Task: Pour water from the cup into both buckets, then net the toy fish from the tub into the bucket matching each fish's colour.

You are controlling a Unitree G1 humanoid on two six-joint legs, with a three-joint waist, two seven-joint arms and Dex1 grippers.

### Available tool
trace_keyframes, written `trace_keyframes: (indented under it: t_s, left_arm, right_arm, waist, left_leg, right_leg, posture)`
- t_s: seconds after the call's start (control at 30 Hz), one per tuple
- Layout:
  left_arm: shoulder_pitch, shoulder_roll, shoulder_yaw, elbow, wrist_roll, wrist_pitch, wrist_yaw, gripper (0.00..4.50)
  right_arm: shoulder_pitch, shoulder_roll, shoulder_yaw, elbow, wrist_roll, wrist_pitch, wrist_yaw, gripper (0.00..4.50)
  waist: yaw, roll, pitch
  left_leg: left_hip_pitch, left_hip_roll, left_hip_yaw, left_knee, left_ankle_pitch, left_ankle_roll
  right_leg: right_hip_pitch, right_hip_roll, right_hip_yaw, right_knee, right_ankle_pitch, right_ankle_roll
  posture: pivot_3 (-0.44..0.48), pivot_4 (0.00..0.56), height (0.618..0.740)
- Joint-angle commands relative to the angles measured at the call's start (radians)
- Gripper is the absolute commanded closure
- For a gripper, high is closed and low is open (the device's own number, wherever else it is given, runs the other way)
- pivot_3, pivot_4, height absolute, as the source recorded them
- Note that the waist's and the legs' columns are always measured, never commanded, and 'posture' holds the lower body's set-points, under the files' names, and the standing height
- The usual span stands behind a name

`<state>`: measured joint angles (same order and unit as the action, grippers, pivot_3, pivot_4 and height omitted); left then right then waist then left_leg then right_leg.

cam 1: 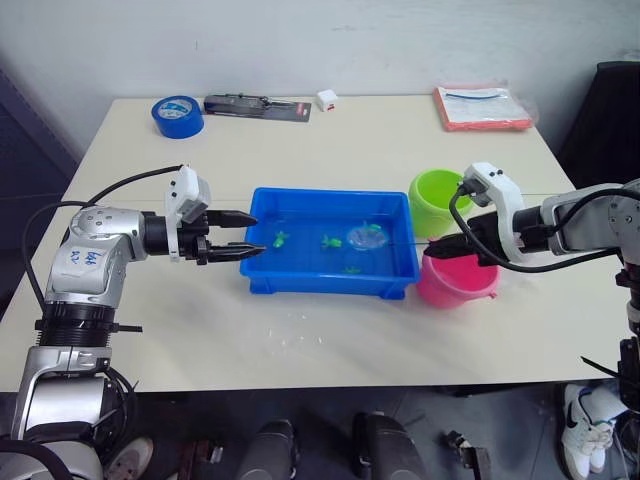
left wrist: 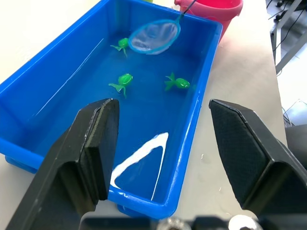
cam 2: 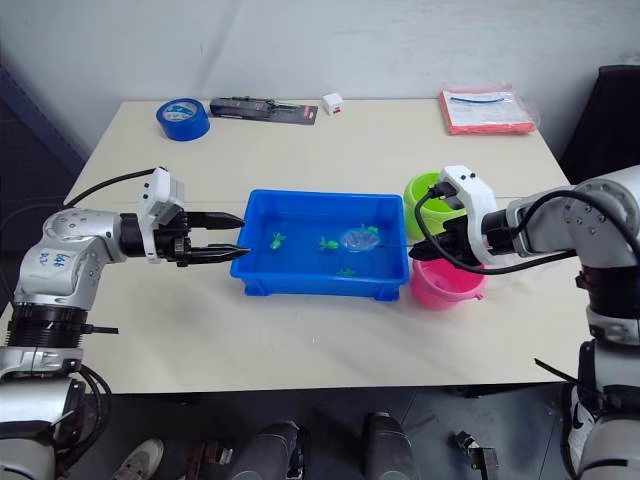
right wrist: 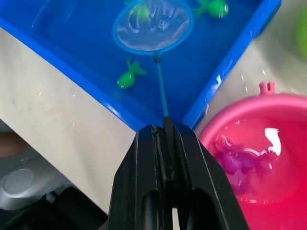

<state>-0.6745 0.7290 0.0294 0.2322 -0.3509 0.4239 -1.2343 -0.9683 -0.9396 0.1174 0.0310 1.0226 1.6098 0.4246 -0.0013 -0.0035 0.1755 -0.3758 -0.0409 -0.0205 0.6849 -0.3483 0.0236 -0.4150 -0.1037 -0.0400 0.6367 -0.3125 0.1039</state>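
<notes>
Table [cam 1: 330,150], pale top.

Tub [cam 1: 330,281], centre, holds water. Four green fish in it, e.g. one [left wrist: 125,79]; a second lies under the net's mesh.

Net [right wrist: 153,25]: hoop in the tub's right half; thin handle crosses the right rim, pinched between the closed fingers of the right gripper [right wrist: 165,136].

Left gripper [cam 1: 236,234]: fingers spread wide, empty, just outside the tub's left rim.

Pink bucket [cam 1: 457,282], right of the tub; right wrist view reveals water and magenta fish [right wrist: 240,160] inside. Green bucket [cam 1: 440,200] beyond it.

Far edge: blue tape roll [cam 1: 178,116], black carded tool [cam 1: 257,106], white cube [cam 1: 327,99], red packet [cam 1: 482,107]; lettering unreadable. Near table strip bare.
</notes>
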Motion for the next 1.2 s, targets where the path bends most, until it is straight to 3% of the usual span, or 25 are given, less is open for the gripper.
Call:
trace_keyframes:
  t_s: [0.03, 0.4, 0.77, 0.9, 1.1, 1.2]
  left_arm:
    - [0.001, 0.016, 0.020, -0.043, -0.016, -0.005, 0.002, 1.24]
    - [0.024, 0.005, 0.025, -0.074, -0.028, 0.006, 0.020, 1.24]
    - [0.017, 0.015, 0.027, -0.085, -0.032, 0.021, 0.025, 1.24]
    - [0.017, 0.017, 0.027, -0.092, -0.034, 0.027, 0.028, 1.24]
    - [0.020, 0.018, 0.028, -0.097, -0.037, 0.033, 0.031, 1.24]
    - [0.017, 0.017, 0.025, -0.094, -0.036, 0.034, 0.032, 1.24]
  right_arm:
    - [-0.046, -0.037, 0.039, 0.035, 0.117, 0.005, -0.093, 3.70]
    - [-0.157, -0.035, 0.200, 0.213, 0.446, 0.005, -0.425, 3.70]
    - [-0.214, 0.122, 0.163, 0.389, 0.619, 0.005, -0.805, 3.70]
    - [-0.211, 0.180, 0.095, 0.442, 0.675, -0.031, -1.011, 3.70]
    - [-0.136, 0.218, 0.070, 0.348, 0.915, -0.213, -1.372, 3.70]
    - [-0.090, 0.253, 0.042, 0.285, 0.950, -0.279, -1.488, 3.70]
  waist:
    - [0.000, 0.000, 0.000]
    - [0.000, 0.000, 0.000]
    - [-0.001, 0.000, 0.000]
    - [-0.002, 0.000, 0.000]
    - [-0.003, 0.000, 0.000]
    - [-0.007, 0.000, 0.000]
  left_leg:
    - [0.000, 0.000, 0.000, 0.000, 0.000, 0.000]
    - [-0.001, 0.000, 0.000, 0.000, 0.000, 0.000]
    - [-0.002, 0.001, 0.000, 0.000, 0.000, 0.000]
    - [-0.002, 0.001, -0.001, 0.000, 0.000, 0.000]
    - [-0.003, 0.001, -0.002, -0.001, 0.000, 0.000]
    - [-0.003, 0.001, -0.003, -0.001, 0.000, 0.000]
  right_leg:
    - [0.000, 0.000, 0.000, 0.000, 0.000, 0.000]
    - [0.000, 0.000, -0.001, -0.002, 0.000, 0.000]
    - [0.000, -0.001, -0.002, -0.003, 0.000, 0.000]
    - [0.000, -0.001, -0.003, -0.003, 0.000, 0.000]
    - [0.000, -0.001, -0.004, -0.004, 0.000, 0.000]
    - [0.001, -0.001, -0.006, -0.006, 0.000, 0.000]
  posture:
    - [0.000, 0.150, 0.737]
    - [0.000, 0.150, 0.737]
    - [0.000, 0.150, 0.737]
    - [0.000, 0.150, 0.737]
    - [0.000, 0.150, 0.737]
    - [0.000, 0.150, 0.737]
